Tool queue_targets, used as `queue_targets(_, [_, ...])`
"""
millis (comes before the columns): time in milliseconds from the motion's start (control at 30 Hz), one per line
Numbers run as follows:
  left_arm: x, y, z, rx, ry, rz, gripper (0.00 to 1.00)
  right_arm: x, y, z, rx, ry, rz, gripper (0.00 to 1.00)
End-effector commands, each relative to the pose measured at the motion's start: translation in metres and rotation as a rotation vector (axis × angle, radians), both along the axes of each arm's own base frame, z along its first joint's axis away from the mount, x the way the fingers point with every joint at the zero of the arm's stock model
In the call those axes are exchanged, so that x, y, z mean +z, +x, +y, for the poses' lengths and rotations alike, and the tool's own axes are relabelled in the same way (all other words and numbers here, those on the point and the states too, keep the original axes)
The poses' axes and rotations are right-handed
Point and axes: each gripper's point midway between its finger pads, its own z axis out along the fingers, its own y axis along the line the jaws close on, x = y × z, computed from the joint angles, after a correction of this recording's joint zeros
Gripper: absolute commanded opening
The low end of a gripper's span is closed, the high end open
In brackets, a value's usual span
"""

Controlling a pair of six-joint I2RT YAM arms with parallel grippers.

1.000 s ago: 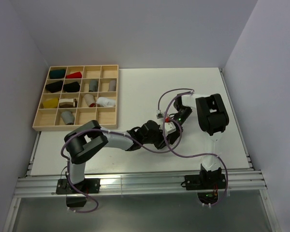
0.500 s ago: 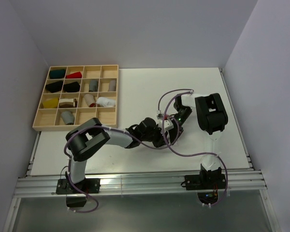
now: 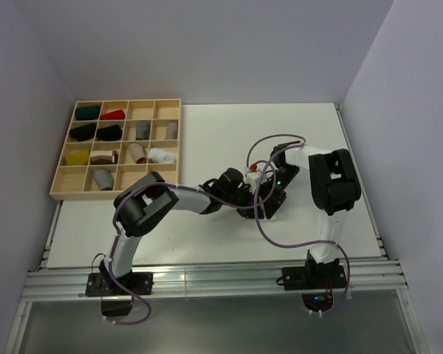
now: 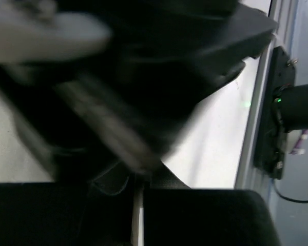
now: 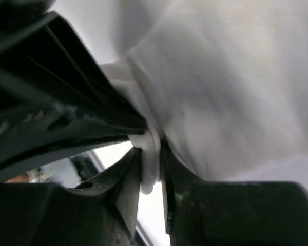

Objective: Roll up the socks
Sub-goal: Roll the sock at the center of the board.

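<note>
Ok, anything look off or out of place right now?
Nothing spilled or damaged. The right gripper pinches only a thin fold of the plain white fabric sock, with the left gripper crowded close and a purple cable looping over them.

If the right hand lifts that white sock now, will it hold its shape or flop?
Likely floppy: the white sock bunches into soft folds where the right hand pinches it. It is probably light, since the pinched fold looks thin. It could slip out, as the grip seems to catch only a narrow fold.
</note>
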Motion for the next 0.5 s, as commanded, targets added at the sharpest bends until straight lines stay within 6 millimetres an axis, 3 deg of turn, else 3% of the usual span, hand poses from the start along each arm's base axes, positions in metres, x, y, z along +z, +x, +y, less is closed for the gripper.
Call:
queue_targets(0, [-0.043,-0.039,0.019,0.0,0.172,0.294,0.0,-0.002,0.04,0.006,-0.038,0.026,-0.22,0.29])
queue_targets(200, [-0.046,-0.034,0.025,0.097,0.217,0.471,0.0,0.006,0.053,0.002,-0.103,-0.001,-0.319,0.53])
queue_targets(467, [-0.043,-0.034,0.027,0.16,0.233,0.632,0.0,0.025,0.064,-0.008,-0.159,-0.006,-0.409,0.56])
